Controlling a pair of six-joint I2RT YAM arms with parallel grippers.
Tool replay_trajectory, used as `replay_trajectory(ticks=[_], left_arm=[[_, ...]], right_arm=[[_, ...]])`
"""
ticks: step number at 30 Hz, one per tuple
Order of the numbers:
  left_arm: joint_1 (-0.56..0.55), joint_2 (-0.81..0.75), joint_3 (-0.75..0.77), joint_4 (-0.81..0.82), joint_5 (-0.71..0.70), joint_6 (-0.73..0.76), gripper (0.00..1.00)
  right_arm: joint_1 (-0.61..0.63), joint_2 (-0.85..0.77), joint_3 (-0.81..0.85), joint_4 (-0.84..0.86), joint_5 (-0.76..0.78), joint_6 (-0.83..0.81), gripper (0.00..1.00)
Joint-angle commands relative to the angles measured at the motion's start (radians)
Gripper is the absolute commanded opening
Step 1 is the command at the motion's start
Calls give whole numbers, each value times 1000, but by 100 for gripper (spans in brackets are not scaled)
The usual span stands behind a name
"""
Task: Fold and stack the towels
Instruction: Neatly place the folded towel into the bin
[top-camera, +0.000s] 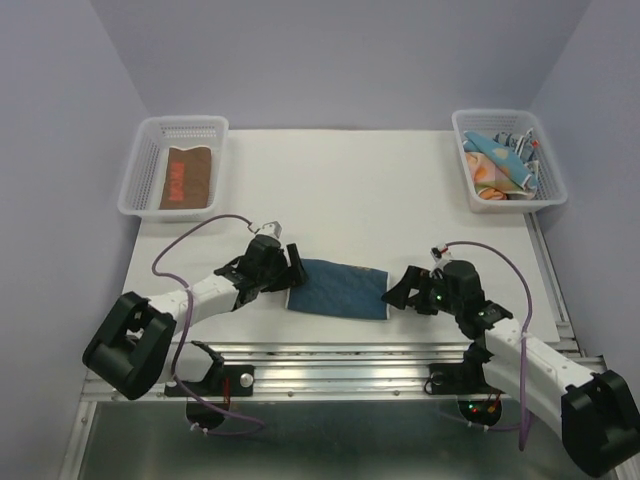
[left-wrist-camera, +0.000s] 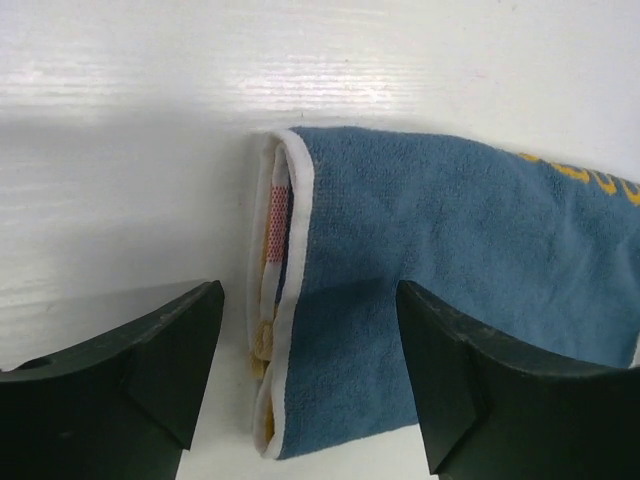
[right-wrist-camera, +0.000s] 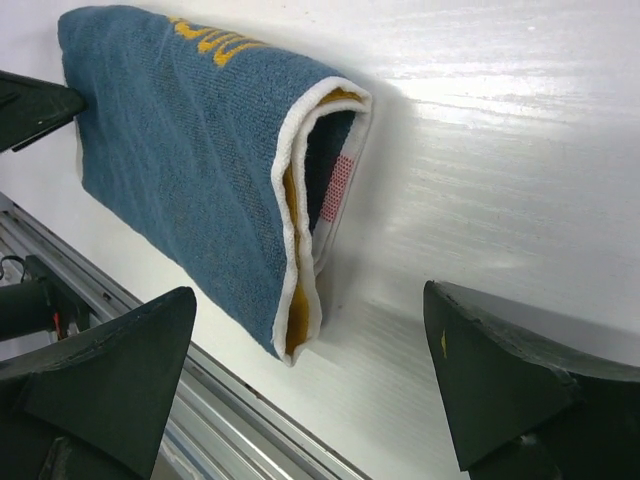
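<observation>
Blue towel (top-camera: 337, 288) folded | left basket (top-camera: 135, 185): brown towel (top-camera: 188, 178) | right basket (top-camera: 464, 163): patterned towels (top-camera: 503, 160)

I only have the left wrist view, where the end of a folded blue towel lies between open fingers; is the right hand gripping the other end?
Observer: No, the right hand is open, with its fingers on either side of the other end of the folded blue terry towel, not touching it.
Operator: Thank you. Is anything put away already?
Observer: Yes, one folded brown towel lies in the far-left white mesh basket.
Operator: Are more towels waiting?
Observer: Yes, several crumpled patterned towels sit in the far-right white mesh basket.
</observation>
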Motion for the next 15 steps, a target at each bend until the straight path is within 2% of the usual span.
replay_trajectory(ticks=[1, 3, 4, 6, 7, 10, 11, 12, 15], left_arm=[[-38, 96, 67, -7, -72, 49, 77], [-69, 121, 79, -10, -75, 59, 73], [-78, 141, 82, -13, -87, 59, 66], [-98, 159, 95, -30, -107, 58, 59], [-116, 170, 101, -38, -130, 59, 49], [-145, 219, 140, -84, -181, 62, 32], [-161, 248, 156, -99, -220, 62, 11], [-168, 262, 186, -116, -244, 59, 0], [-191, 305, 280, -215, -340, 85, 0]], right_arm=[[7, 14, 78, 21, 17, -13, 100], [7, 13, 80, 13, 23, -17, 100], [7, 8, 80, 12, 29, -17, 100], [5, 0, 80, 7, 35, -17, 100], [5, -1, 80, 6, 39, -17, 100], [5, -6, 78, 3, 48, -18, 100], [7, -7, 78, -1, 49, -18, 100], [7, -7, 78, -2, 51, -18, 100], [7, -12, 80, -4, 65, -17, 100]])
